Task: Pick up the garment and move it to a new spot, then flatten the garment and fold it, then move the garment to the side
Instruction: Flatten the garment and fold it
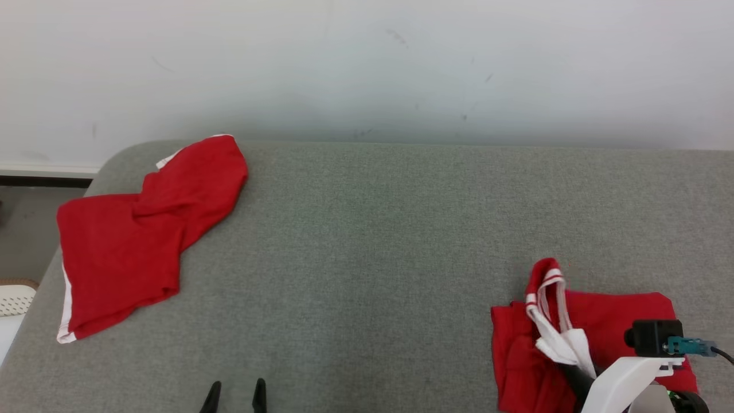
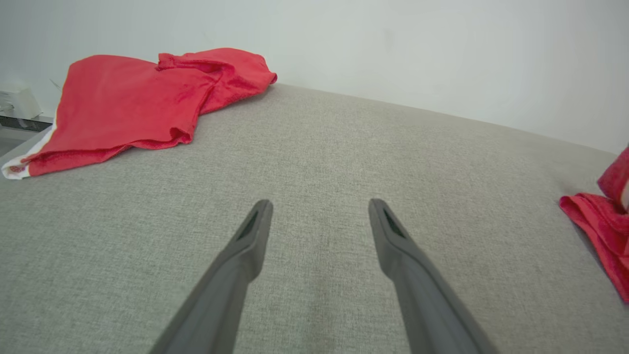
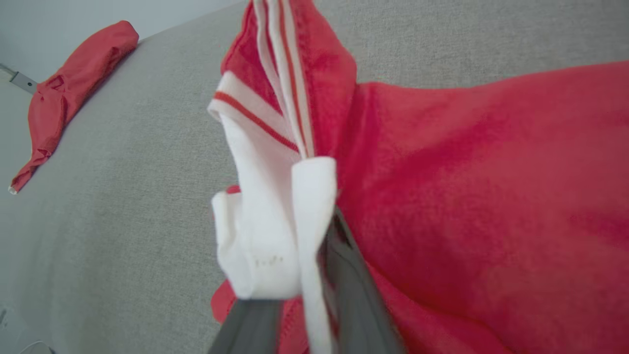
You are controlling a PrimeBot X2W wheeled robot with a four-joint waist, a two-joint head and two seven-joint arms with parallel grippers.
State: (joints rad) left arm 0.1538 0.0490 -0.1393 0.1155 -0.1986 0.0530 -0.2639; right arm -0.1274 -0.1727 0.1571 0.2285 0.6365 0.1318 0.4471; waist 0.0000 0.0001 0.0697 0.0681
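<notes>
A red garment with a white striped collar lies bunched at the near right of the grey padded surface. My right gripper is shut on that white collar, which drapes over the dark fingers and stands pulled up above the red cloth. The tips of the right gripper are hidden under the fabric. My left gripper hovers open at the near middle with bare grey surface between its fingers. An edge of the garment shows at the right.
A second red garment with white trim lies rumpled at the far left corner. A pale wall runs behind the surface. Past the rounded left edge are floor and a white object.
</notes>
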